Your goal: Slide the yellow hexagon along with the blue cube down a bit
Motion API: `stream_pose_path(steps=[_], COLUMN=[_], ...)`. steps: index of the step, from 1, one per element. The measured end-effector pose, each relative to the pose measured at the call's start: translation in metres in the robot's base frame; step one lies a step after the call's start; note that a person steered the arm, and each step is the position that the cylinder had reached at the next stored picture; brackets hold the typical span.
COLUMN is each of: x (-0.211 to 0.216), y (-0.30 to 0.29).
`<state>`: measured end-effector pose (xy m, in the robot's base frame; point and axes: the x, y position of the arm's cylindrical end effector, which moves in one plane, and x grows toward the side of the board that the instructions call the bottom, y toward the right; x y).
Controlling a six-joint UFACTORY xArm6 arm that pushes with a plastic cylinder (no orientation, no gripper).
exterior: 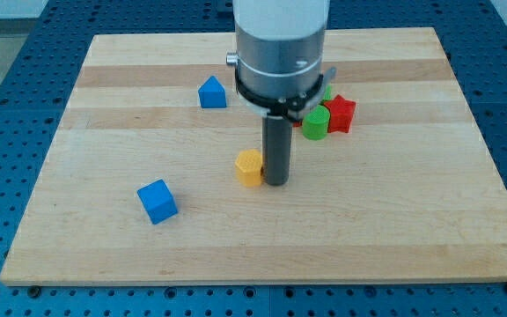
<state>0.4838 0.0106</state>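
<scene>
The yellow hexagon [249, 166] lies near the middle of the wooden board [394, 229]. My tip [276, 182] rests on the board right against the hexagon's right side, touching it or nearly so. The blue cube [157, 201] sits apart at the view's lower left, well to the left of and below the hexagon. The tip is far from the cube.
A second blue block with a peaked top [211, 92] sits at the upper left of centre. A green block [315, 123] and a red star-like block [341, 114] sit together right of the arm, partly hidden behind its housing [281, 48].
</scene>
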Motion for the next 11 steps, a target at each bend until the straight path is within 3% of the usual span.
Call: stream_pose_path(steps=[1, 3, 4, 5, 8, 10, 11], x=[-0.014, 0.043, 0.046, -0.008, 0.016, 0.002, -0.038], y=[-0.004, -0.067, -0.079, -0.025, -0.084, -0.116, -0.156])
